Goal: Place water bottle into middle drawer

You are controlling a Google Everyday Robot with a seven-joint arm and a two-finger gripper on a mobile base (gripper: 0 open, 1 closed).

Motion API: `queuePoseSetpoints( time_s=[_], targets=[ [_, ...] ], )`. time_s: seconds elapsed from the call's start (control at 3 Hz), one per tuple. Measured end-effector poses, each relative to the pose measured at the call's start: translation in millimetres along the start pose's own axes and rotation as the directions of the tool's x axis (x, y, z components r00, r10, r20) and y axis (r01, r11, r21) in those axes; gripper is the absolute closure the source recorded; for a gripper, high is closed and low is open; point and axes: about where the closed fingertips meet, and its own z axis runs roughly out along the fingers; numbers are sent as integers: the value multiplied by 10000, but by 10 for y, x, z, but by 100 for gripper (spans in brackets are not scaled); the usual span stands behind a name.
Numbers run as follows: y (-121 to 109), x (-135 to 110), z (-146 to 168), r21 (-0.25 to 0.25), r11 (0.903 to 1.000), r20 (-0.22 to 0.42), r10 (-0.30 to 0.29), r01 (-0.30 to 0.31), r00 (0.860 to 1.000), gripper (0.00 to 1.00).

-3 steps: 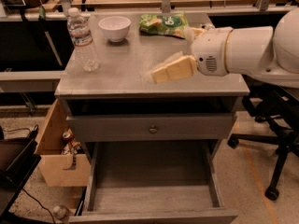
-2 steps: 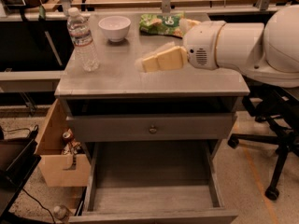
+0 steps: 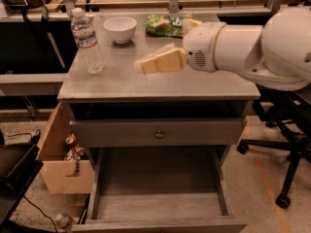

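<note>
The water bottle stands upright at the left of the grey cabinet top; it is clear and ribbed, with a white cap and a white-and-red label. My gripper, with pale yellow fingers, hangs over the middle of the top, pointing left toward the bottle and about a hand's width to its right, not touching it. The grey drawer below is pulled open, with a plain plank floor and nothing in it.
A white bowl and a green snack bag sit at the back of the top. A closed drawer with a knob is above the open one. A tan plywood box stands at the left, an office chair at the right.
My arm has moved left across the cabinet top, bringing the gripper closer to the water bottle. The bottle, bowl and drawer have not moved.
</note>
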Motion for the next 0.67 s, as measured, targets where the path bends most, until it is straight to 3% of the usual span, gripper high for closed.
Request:
queuePoseSetpoints(
  time_s=[0.33,0.67],
  targets=[
    [-115,-45,516,-46,9999,375,-145,147,9992,0],
    [-216,-152,1105,-567,9982,650,-155,192,9978,0]
  ],
)
